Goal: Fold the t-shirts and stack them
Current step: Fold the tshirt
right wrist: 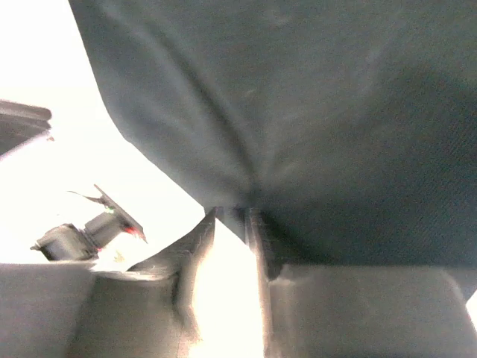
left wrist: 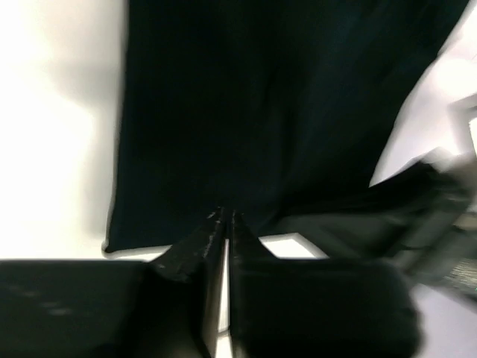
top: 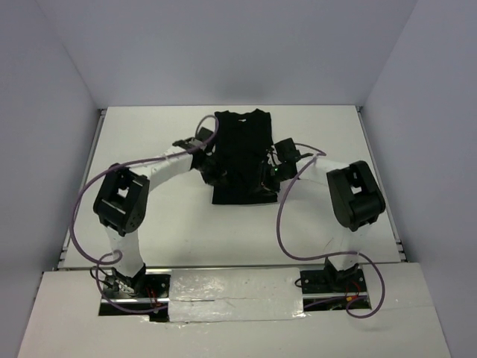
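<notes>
The black t-shirt [top: 240, 153] lies flat on the white table [top: 149, 134], in the middle of the far half, folded to a narrow upright rectangle with the collar at the far end. The left claw [top: 214, 171] is at its left edge, low down. Its fingers [left wrist: 195, 250] are almost together, and I cannot tell if they pinch cloth. The right claw [top: 266, 176] is at the right edge, with a narrow gap where the bright table shows through.

A white table [top: 149, 224] stands enclosed by pale walls [top: 45, 112]; crinkled silvery tape [top: 235, 287] covers its near edge.
</notes>
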Controlling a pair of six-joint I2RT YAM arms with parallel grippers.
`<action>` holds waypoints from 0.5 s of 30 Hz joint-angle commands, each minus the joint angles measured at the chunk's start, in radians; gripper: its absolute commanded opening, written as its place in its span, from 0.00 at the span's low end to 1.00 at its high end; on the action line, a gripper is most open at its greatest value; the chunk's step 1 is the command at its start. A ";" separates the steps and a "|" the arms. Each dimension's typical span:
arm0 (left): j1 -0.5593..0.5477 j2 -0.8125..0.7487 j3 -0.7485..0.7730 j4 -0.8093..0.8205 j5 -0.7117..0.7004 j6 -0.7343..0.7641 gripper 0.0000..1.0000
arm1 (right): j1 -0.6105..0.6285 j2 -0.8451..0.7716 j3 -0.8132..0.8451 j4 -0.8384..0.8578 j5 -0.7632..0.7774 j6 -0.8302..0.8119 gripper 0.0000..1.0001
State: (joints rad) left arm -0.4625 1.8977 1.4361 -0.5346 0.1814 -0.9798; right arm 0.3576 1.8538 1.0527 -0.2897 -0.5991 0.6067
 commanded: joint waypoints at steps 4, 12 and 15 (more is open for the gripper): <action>-0.056 -0.221 -0.274 0.024 -0.019 -0.027 0.45 | -0.009 -0.283 -0.005 -0.026 0.073 -0.038 0.59; -0.053 -0.310 -0.449 0.190 0.033 0.096 0.63 | -0.132 -0.326 -0.080 -0.212 0.311 -0.090 0.68; -0.033 -0.264 -0.471 0.266 0.058 0.142 0.65 | -0.149 -0.332 -0.140 -0.169 0.286 -0.122 0.74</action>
State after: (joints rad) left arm -0.5117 1.5898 0.9905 -0.3893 0.1955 -0.9134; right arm 0.2176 1.5169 0.9543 -0.4248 -0.3412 0.5320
